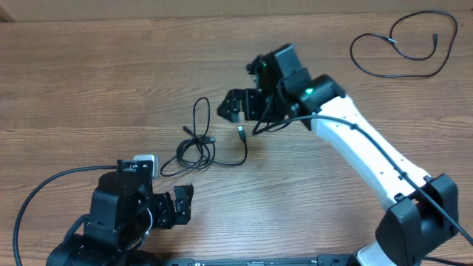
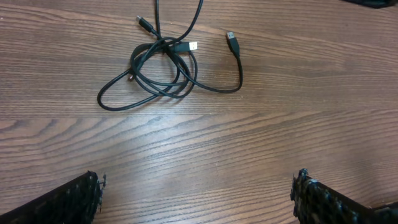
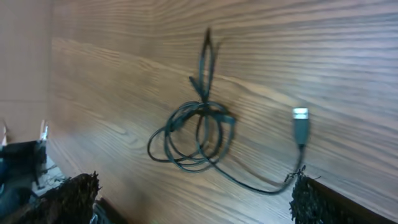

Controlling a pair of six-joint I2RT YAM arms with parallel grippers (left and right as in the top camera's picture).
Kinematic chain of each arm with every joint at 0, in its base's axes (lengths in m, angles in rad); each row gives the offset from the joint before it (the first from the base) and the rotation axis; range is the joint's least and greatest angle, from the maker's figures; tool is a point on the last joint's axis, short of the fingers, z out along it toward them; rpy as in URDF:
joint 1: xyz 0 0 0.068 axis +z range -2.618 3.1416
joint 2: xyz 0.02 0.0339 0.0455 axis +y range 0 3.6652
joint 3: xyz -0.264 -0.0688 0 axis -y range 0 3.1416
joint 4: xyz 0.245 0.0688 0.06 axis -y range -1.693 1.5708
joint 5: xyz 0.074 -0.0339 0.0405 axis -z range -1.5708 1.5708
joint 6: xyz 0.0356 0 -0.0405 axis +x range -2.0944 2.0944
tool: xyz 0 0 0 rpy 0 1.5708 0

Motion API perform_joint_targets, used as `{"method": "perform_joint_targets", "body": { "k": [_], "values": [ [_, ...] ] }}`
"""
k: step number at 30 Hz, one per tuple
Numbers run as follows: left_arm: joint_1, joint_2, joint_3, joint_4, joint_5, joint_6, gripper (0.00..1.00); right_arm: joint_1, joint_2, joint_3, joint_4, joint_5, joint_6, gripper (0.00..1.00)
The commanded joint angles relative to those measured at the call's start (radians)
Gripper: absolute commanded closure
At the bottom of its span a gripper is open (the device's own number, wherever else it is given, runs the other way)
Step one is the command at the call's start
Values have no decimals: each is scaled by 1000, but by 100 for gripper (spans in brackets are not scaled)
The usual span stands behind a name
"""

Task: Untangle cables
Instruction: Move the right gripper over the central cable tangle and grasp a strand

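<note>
A tangle of thin black cables [image 1: 195, 150] lies on the wooden table left of centre, with a knot, loose loops and small plugs at the ends. One plug end [image 1: 241, 133] lies just below my right gripper [image 1: 238, 106], which hovers open to the right of and above the tangle. The right wrist view shows the cables [image 3: 198, 134] ahead of the open fingers [image 3: 69, 198], with nothing between them. My left gripper [image 1: 180, 205] is open near the front edge, below the tangle. From the left wrist, the cables [image 2: 163, 70] lie well ahead of the gripper [image 2: 196, 194].
A separate thin black cable [image 1: 403, 46] lies in a loose loop at the far right back of the table. The right arm's white link [image 1: 369, 151] crosses the right side. A thick arm cable [image 1: 41, 188] curves along the front left.
</note>
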Motion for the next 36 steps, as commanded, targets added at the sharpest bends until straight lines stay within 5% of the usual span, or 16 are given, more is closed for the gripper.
{"method": "perform_joint_targets", "body": {
  "k": [1,9,24,32,36],
  "values": [
    [-2,2,-9,4,8,15,0,47,4,-38,71,-5,32,0],
    [-2,2,-9,4,7,16,0,125,113,-45,191,3,177,6],
    [-2,2,-9,4,7,15,1,163,284,-45,291,75,213,24],
    [-2,2,-9,4,7,15,0,163,321,-45,425,269,213,28],
    [-2,2,-9,4,7,15,1,163,332,-45,457,265,205,50]
  ]
}}
